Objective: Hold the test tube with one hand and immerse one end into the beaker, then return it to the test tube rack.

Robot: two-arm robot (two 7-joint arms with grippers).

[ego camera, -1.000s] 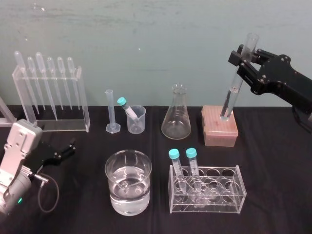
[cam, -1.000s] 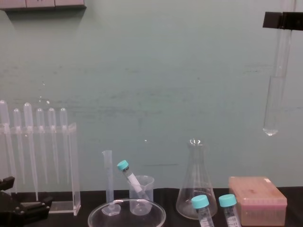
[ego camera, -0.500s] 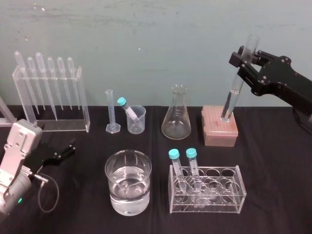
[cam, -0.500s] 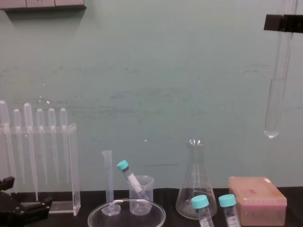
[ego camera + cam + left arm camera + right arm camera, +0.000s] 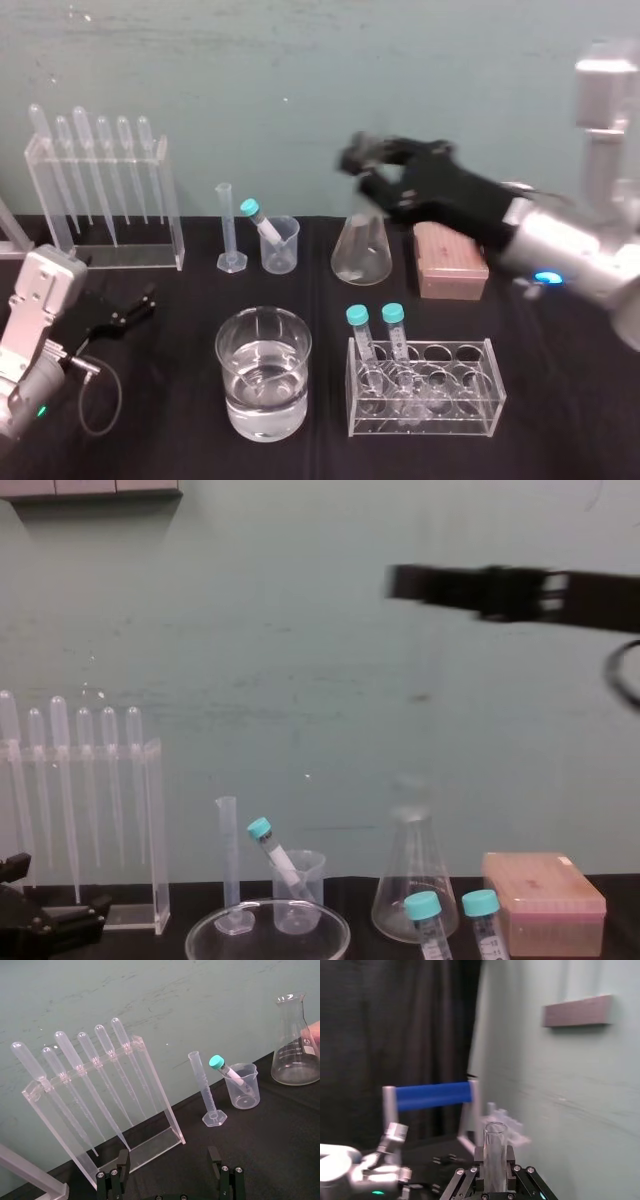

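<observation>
Between the right gripper's (image 5: 495,1166) fingers (image 5: 479,1162) sits the test tube (image 5: 495,1141). The right wrist view shows it close up: two black fingers press on the clear glass from both sides, and the tube's open rim sticks out past them. From the head view the right gripper (image 5: 375,165) hangs high over the table (image 5: 560,400), above the conical flask (image 5: 362,245) and a little left of the pink box (image 5: 450,262). It is a blur there, so the tube itself cannot be made out. The right arm (image 5: 560,245) reaches in from the right side, bent, with its silver part lower and nearer the table's right edge. In the chest view the arm (image 5: 500,588) looks like a dark bar lying level, well above the flask's top. The beaker (image 5: 263,375) stands near the front of the table, partly full of clear liquid, its wide mouth open and bare black table around it. Just to its right is the clear test tube rack (image 5: 470,400), with two teal-capped tubes (image 5: 358,320) in its left end and open holes beside them. The left gripper (image 5: 125,312) rests low at the table's left side, well apart from the beaker. The left wrist view shows its fingers (image 5: 123,1162) spread wide, facing the pipette stand (image 5: 100,1090), the thin cylinder (image 5: 205,1090) and the small cup (image 5: 242,1087).
</observation>
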